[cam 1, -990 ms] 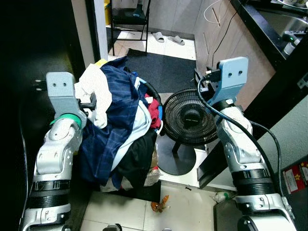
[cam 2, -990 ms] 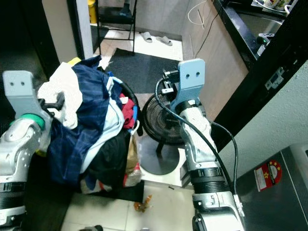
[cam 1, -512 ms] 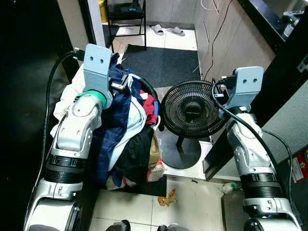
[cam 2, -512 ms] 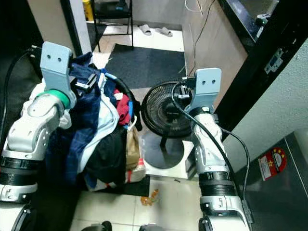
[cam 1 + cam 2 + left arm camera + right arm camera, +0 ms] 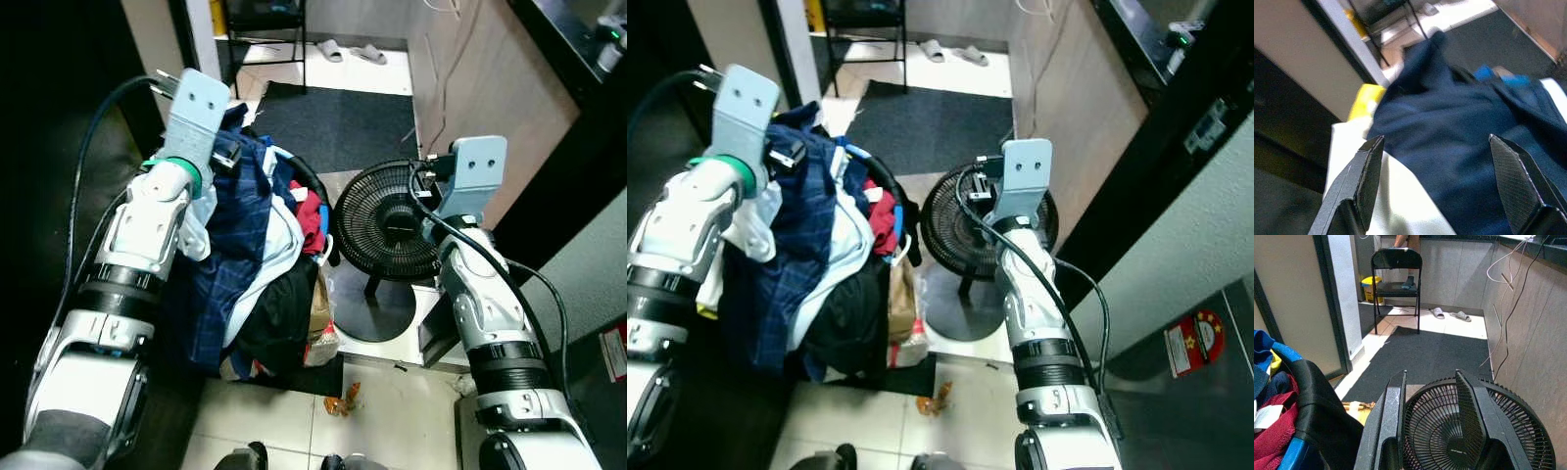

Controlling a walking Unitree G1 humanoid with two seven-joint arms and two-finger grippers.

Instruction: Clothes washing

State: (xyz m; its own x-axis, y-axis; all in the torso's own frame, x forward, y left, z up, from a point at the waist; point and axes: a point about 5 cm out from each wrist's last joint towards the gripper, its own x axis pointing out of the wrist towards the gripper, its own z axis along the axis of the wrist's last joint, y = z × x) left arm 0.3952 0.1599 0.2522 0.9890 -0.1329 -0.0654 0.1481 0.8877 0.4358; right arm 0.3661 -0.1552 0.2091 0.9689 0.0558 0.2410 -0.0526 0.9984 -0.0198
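While parted, left pincer (image 5: 1432, 181) over navy garment (image 5: 1459, 132)

A heaped pile of clothes (image 5: 257, 259), navy, white, red and black, overflows its black basket (image 5: 310, 182).

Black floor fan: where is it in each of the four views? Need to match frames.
Left eye view: black floor fan at centre right, between the laundry pile and the right arm.
Right eye view: centre, at, partly behind the right arm.
Left wrist view: not in it; navy cloth between the open fingers.
Right wrist view: lower right, at, just beyond the right gripper.
Shared landmark: dark floor mat.
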